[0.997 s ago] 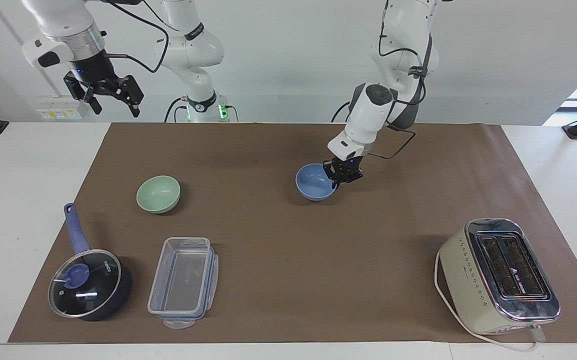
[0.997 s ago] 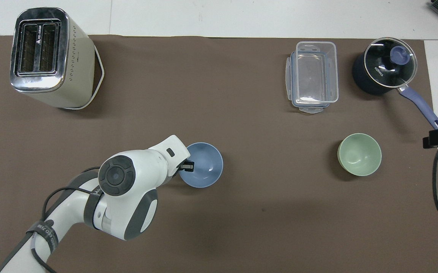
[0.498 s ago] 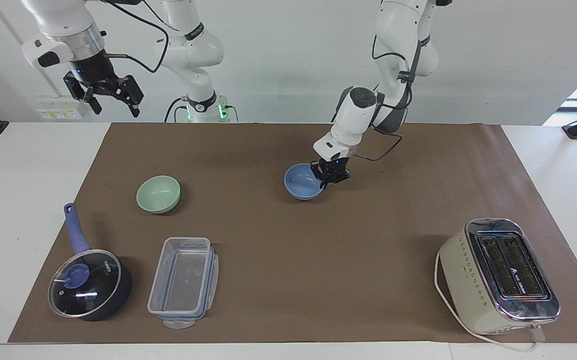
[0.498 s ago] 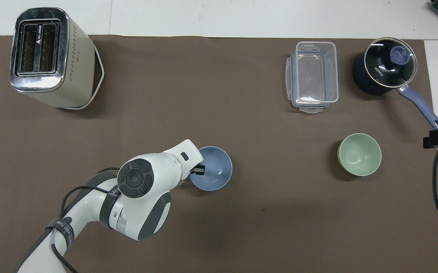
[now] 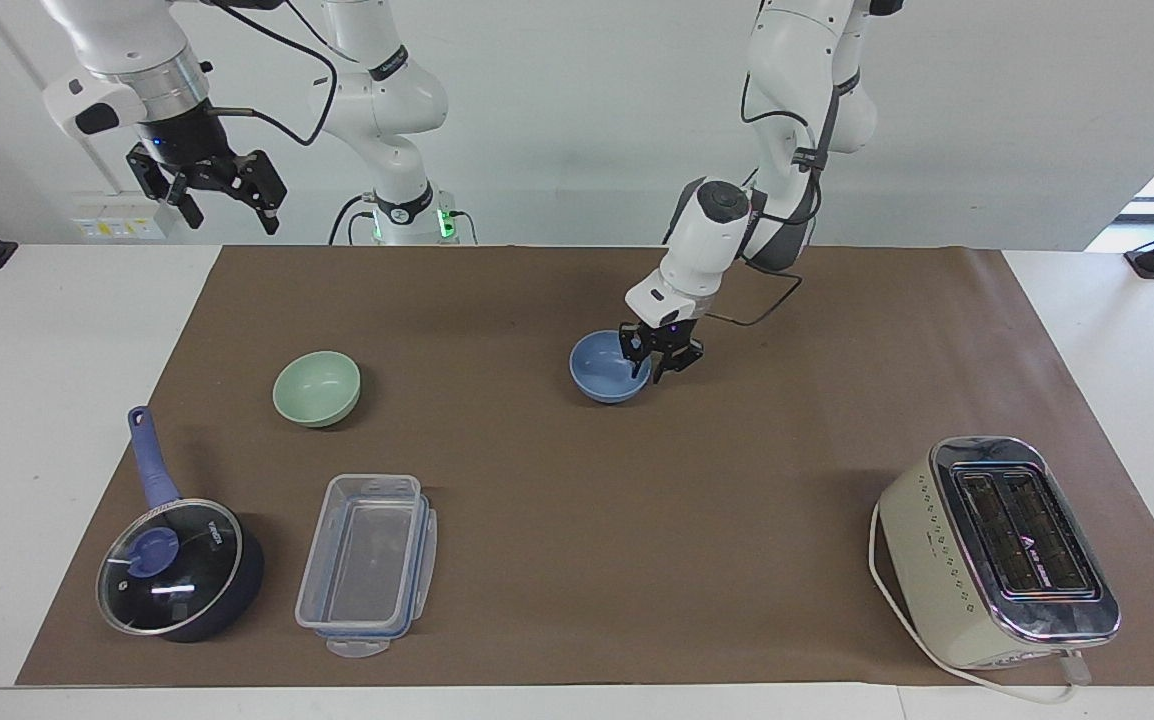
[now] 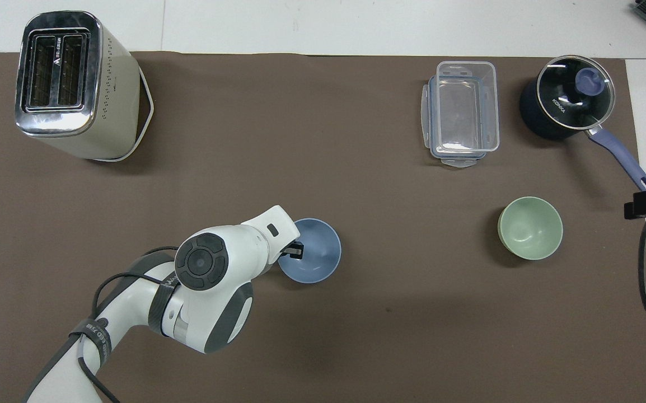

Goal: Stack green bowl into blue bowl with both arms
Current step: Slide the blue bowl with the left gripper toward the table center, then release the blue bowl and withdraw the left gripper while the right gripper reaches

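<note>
Since a second ago the left gripper (image 5: pixel 655 362) has carried the blue bowl (image 5: pixel 605 370) toward the right arm's end and set it mid-mat; its fingers now stand apart astride the bowl's rim. If one finger catches the rim as the arm lifts away, the light bowl could tip or skid. The green bowl (image 5: pixel 317 387) sits well apart, near the saucepan (image 5: pixel 182 570). The right gripper (image 5: pixel 222 195) waits high with fingers spread, empty.
</note>
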You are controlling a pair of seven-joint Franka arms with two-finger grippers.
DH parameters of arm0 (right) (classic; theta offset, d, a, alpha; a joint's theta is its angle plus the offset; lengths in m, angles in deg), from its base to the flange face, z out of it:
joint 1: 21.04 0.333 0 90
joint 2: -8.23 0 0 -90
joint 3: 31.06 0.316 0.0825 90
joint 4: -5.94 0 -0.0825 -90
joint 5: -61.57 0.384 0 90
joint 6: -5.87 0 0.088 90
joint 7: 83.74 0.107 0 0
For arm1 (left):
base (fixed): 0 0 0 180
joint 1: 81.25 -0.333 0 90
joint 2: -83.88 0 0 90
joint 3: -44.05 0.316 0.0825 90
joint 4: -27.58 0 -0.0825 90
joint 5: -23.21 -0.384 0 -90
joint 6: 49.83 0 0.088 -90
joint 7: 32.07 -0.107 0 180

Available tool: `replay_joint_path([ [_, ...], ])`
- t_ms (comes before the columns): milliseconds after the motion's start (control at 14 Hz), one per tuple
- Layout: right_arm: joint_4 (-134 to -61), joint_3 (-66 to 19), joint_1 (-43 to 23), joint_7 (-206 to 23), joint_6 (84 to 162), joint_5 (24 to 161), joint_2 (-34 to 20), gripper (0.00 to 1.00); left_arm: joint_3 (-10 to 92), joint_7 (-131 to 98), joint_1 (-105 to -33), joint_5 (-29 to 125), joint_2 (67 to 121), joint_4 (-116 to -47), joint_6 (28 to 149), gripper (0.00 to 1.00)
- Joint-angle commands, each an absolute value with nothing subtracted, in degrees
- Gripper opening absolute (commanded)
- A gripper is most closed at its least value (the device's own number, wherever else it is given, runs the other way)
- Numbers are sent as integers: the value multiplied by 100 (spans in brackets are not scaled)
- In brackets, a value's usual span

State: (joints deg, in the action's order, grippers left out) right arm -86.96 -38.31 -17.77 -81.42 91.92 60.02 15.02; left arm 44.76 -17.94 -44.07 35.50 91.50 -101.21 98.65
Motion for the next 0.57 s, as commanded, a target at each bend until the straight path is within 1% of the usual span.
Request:
replay_joint_path([
  [0,-8828,-3835,-1823,-8286,9139,5964,1623,100,4563,-1748,-4389,3437,9109,-10022,9897,100],
  [71,-8854,-3835,-1823,-8277,9157,5964,1649,100,4624,-1748,-4407,3437,9056,-10022,9845,100],
  [214,-8950,-3826,-1823,-8304,9218,5981,1649,100,4633,-1757,-4652,3428,8785,-10022,9539,100],
  [356,-9125,-3826,-1814,-8321,9340,5982,1640,100,4633,-2053,-5073,3428,8364,-10022,9039,100],
  [498,-9503,-3818,-1797,-8339,9813,5990,1649,100,4633,-2912,-5713,3428,7915,-10013,8520,100],
])
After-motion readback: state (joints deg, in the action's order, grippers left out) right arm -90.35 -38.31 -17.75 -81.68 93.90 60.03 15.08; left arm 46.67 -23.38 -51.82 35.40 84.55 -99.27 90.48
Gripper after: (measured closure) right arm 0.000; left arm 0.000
